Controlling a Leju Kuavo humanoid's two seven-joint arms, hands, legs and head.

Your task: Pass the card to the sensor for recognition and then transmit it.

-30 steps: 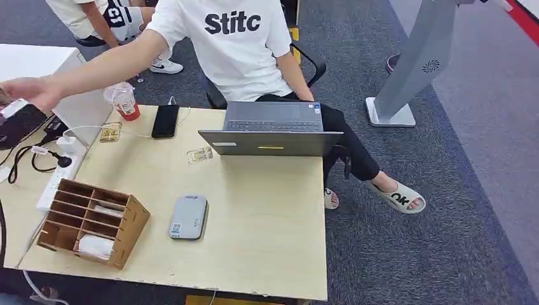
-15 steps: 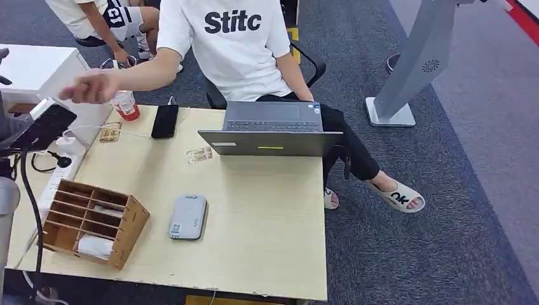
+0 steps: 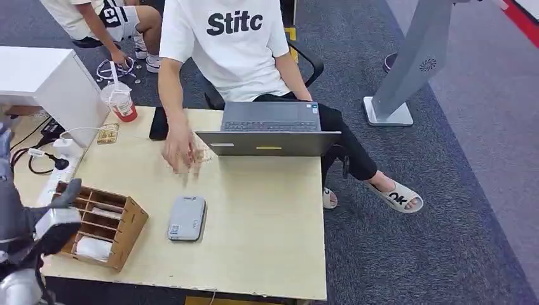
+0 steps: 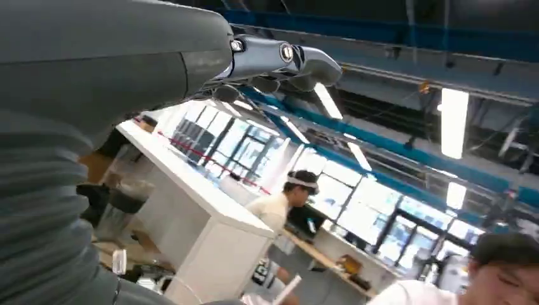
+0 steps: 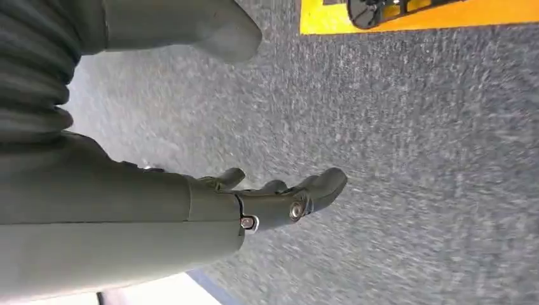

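Note:
The grey flat sensor (image 3: 187,218) lies on the wooden table (image 3: 260,241), right of a wooden slotted rack (image 3: 121,222) that has white cards (image 3: 94,247) in its slots. My left hand (image 3: 52,223) hangs at the rack's left end with its fingers apart and nothing in it; in the left wrist view the left hand (image 4: 191,63) points up at the ceiling lights. My right hand (image 5: 254,206) hangs over grey carpet, fingers loosely extended and holding nothing. A seated person's hand (image 3: 181,151), blurred, is on the tabletop near the laptop.
An open laptop (image 3: 270,130) sits at the table's far edge in front of the seated person. A black phone (image 3: 158,124), a red cup (image 3: 121,101) and a power strip (image 3: 60,171) with cables are at the far left. A grey stand (image 3: 407,70) rises at the right.
My left hand has moved from the far left to beside the rack. The person's arm swung from the far left over to the tabletop by the laptop.

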